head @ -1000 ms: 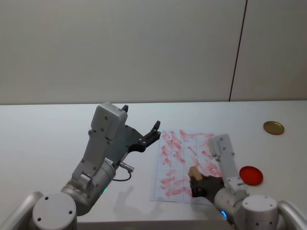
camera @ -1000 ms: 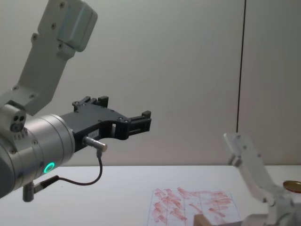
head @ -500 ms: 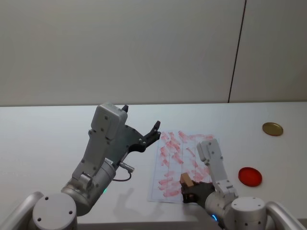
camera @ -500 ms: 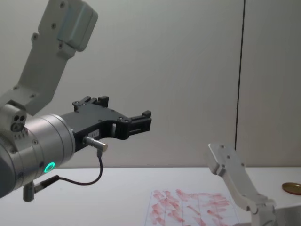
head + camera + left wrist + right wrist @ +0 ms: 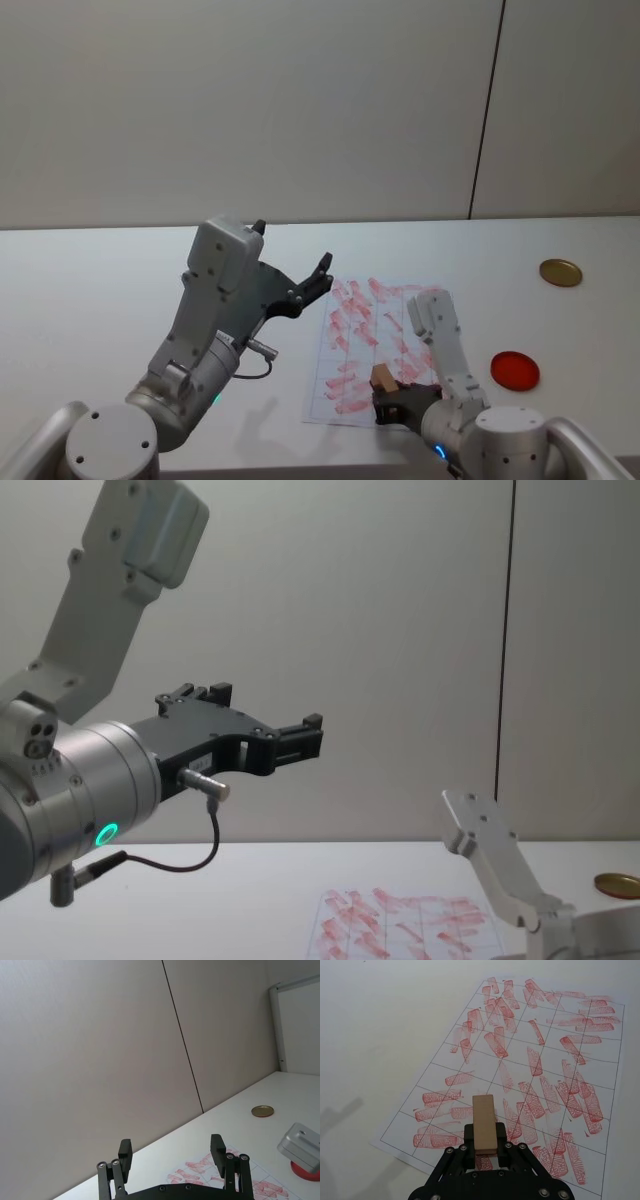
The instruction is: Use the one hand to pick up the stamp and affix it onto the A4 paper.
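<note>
My right gripper point(image 5: 485, 1144) is shut on the stamp point(image 5: 484, 1121), a pale wooden block held upright over the near-middle cells of the A4 paper point(image 5: 540, 1035). Its base is hidden, so I cannot tell whether it touches the sheet. In the head view the stamp point(image 5: 383, 378) and right gripper point(image 5: 393, 402) sit at the near edge of the paper point(image 5: 365, 320), which is covered with red prints. My left gripper point(image 5: 316, 279) hangs raised left of the sheet, open and holding nothing; its two fingers stand wide apart in the left wrist view, with the left gripper point(image 5: 171, 1147) above the table.
A gold disc point(image 5: 560, 272) lies at the far right of the white table. A red round pad point(image 5: 515, 370) sits right of the paper, close to my right arm. The left arm's big silver body point(image 5: 80, 800) stands high on the left.
My right arm has carried the stamp slightly leftward and nearer, still over the paper's near part. The left arm has not moved.
</note>
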Tool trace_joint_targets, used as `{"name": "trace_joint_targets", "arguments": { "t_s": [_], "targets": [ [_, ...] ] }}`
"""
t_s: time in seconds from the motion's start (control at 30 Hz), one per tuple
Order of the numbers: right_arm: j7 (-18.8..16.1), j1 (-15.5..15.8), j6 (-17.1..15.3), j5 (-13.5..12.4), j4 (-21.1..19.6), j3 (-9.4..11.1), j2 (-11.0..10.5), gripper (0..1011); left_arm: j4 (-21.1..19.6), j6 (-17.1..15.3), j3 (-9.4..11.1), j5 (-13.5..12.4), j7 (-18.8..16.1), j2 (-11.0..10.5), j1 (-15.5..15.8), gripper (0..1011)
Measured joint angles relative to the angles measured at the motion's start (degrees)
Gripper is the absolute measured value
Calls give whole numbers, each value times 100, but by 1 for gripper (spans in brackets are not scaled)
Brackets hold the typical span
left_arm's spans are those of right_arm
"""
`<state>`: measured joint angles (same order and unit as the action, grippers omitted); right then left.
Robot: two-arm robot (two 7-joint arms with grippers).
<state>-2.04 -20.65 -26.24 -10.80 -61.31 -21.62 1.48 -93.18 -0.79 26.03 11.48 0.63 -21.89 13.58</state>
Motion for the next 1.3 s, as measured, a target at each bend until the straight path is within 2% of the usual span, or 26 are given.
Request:
{"name": "trace_joint_targets", "arguments": {
  "t_s": [0.33, 0.93, 1.17, 1.3],
  "targets": [
    [26, -43, -76, -108, 139, 48, 35, 220, 0, 0, 0, 0, 0, 0, 0, 993],
    [26, -68, -78, -84, 219, 80, 47, 219, 0, 0, 0, 0, 0, 0, 0, 993],
    [44, 18, -79, -20, -24, 81, 12, 219, 0, 0, 0, 0, 0, 0, 0, 993],
    [88, 122, -41, 20, -306, 78, -34, 218, 0, 0, 0, 0, 0, 0, 0, 993]
  ]
}}
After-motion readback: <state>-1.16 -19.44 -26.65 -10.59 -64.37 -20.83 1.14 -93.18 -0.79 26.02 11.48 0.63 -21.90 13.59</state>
